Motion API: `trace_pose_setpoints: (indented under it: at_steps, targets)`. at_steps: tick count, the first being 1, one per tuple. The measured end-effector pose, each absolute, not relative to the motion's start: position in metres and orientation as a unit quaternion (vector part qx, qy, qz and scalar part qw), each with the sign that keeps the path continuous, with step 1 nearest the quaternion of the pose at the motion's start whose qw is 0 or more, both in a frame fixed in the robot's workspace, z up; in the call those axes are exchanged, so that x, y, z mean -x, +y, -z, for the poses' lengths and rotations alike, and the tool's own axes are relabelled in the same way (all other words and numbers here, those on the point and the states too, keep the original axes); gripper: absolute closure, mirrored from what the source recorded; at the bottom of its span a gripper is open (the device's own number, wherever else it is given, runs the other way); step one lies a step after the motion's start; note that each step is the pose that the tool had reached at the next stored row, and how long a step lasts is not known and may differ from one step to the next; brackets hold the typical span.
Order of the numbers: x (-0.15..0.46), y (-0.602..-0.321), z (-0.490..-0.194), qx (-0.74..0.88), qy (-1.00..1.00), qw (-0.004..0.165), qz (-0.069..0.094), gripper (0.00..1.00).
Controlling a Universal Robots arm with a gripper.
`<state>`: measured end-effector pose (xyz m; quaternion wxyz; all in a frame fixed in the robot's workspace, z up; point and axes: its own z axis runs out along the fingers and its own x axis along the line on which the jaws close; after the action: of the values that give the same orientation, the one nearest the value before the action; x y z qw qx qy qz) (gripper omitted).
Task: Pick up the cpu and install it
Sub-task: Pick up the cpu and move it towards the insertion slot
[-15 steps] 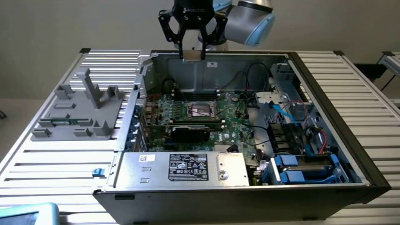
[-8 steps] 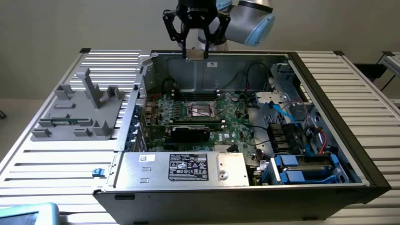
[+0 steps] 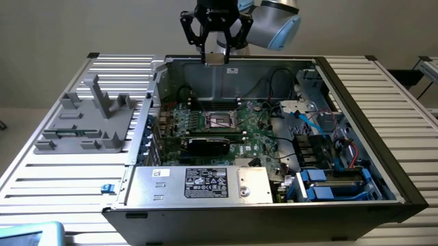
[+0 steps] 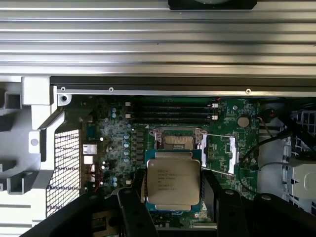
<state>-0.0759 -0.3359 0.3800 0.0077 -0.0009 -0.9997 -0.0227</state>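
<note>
High above the open computer case [image 3: 321, 66], my gripper [image 3: 215, 57] is shut on the cpu [image 3: 215, 58], a small silver square held flat between the black fingers. In the wrist view the cpu [image 4: 173, 180] shows its dull metal top with printed text, clamped on two sides by the fingers [image 4: 134, 197]. Below it lies the motherboard [image 4: 113, 133] with the dark open socket [image 4: 178, 140] and its raised metal frame. In the exterior view the socket [image 3: 220, 120] sits mid-board, well below the gripper.
A black card [image 3: 208, 145] lies across the board just in front of the socket. The silver power supply [image 3: 198, 183] fills the case's near side, with blue drive bays [image 3: 329, 184] and cables at the exterior view's right. A grey fixture [image 3: 92, 123] stands on the slatted table at that view's left.
</note>
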Motion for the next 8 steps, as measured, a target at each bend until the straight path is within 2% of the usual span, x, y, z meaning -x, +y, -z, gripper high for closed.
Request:
trace_pose_setpoints:
  at_steps: [8]
  targets:
    - [0.0759,-0.3359,-0.3799,0.001,-1.000,0.008,0.023,0.45]
